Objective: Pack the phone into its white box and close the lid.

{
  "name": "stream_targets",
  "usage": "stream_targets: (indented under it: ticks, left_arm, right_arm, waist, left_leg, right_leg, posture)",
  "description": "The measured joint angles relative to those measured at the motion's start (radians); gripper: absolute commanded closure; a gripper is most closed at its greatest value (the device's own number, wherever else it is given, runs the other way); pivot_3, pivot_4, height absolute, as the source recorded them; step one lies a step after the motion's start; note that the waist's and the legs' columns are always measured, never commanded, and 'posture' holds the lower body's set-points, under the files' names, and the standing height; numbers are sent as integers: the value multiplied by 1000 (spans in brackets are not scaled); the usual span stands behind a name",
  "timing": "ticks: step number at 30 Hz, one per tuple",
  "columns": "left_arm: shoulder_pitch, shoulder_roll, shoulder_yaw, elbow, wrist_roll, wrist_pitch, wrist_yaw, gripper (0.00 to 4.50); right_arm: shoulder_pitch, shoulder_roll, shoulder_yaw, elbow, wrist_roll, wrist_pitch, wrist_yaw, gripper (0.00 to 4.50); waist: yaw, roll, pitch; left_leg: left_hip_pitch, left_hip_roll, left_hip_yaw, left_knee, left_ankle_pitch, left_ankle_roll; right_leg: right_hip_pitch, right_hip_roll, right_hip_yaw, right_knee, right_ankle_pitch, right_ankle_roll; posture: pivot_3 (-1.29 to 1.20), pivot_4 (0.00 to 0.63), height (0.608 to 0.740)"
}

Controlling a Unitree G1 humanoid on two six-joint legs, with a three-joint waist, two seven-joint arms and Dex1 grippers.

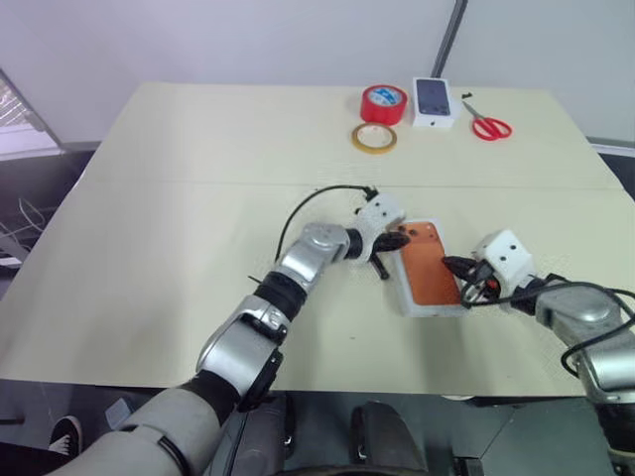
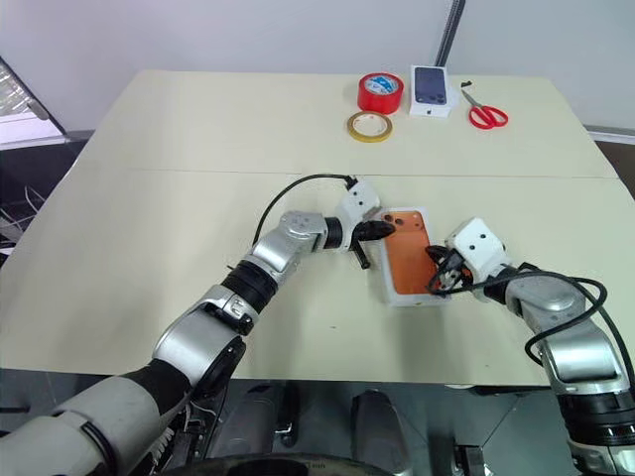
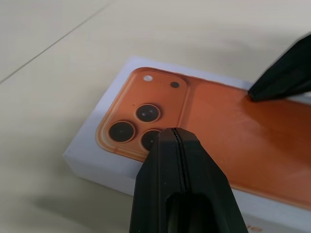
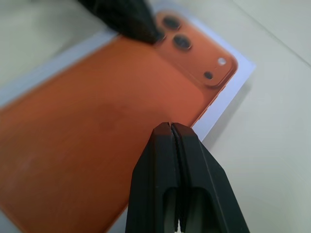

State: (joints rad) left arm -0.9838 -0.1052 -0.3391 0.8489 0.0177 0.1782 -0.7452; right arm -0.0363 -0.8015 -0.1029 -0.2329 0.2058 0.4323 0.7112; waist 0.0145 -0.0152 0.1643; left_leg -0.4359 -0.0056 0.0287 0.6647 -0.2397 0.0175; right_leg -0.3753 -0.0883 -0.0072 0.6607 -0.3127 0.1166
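Observation:
The copper-orange phone (image 1: 429,266) is a picture on the lid of the closed white box (image 3: 97,165), near the table's front right, with its camera cluster (image 3: 136,124) at the far left corner. My left gripper (image 1: 397,241) is shut and empty, its tip hovering at the camera cluster (image 4: 182,41). My right gripper (image 1: 451,265) is also shut and empty, its tip over the phone's right edge. In the left wrist view the right gripper's black tip (image 3: 282,77) rests on or just above the orange picture. The lid is on the box.
At the table's far side stand a red tape roll (image 1: 383,103), a yellowish tape ring (image 1: 374,138), a small white box picturing a dark phone (image 1: 434,101) and red scissors (image 1: 488,125). A seam (image 1: 198,183) runs across the beige table.

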Motion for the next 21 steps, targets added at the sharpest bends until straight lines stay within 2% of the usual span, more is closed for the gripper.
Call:
stream_targets:
  ticks: [3,6,11,12,13,18,21]
  left_arm:
    - [1,-6,20,10,-8,11,-11,4500]
    - [16,0,73,-5,-55,46,-58,3616]
    - [75,66,137,-144,-119,37,-108,997]
    - [78,90,161,-186,-137,38,-113,623]
    - [78,105,180,-222,-151,39,-115,55]
    - [231,301,295,-577,-313,170,-208,55]
    - [342,428,337,-680,-355,225,-236,55]
  right_arm:
    - [6,8,-4,-21,7,26,0,4450]
    - [-6,49,-40,-33,97,99,22,3559]
    - [-77,89,-70,-36,208,127,59,919]
    - [-93,84,-85,-36,214,120,67,527]
    - [-99,77,-99,-37,219,114,74,16]
    - [-99,57,-124,-27,233,39,142,16]
    - [-87,32,-138,1,231,5,180,16]
  waist:
    - [-1,0,0]
    - [-3,0,0]
    - [-9,5,3]
    - [-7,5,3]
    - [-4,5,3]
    - [-6,5,3]
    - [-4,5,3]
  left_leg:
    - [7,0,-1,-2,-1,1]
    - [7,1,-1,-2,-1,1]
    - [3,1,0,-3,-1,0]
    - [3,1,0,-3,-1,0]
    - [3,1,0,-3,-1,0]
    - [2,1,0,-3,0,-1]
    - [3,1,0,-3,0,-1]
  right_leg:
    - [8,0,0,-4,0,0]
    - [8,-1,0,-4,0,0]
    - [2,-4,2,-2,0,0]
    - [1,-3,2,-2,0,0]
    - [1,-3,1,-3,0,0]
    - [2,-4,1,-3,0,0]
    - [3,-5,1,-3,0,0]
  posture:
    - [0,150,728]
    - [0,150,728]
    - [0,150,728]
    - [0,150,728]
    - [0,150,728]
    - [0,150,728]
    - [0,150,728]
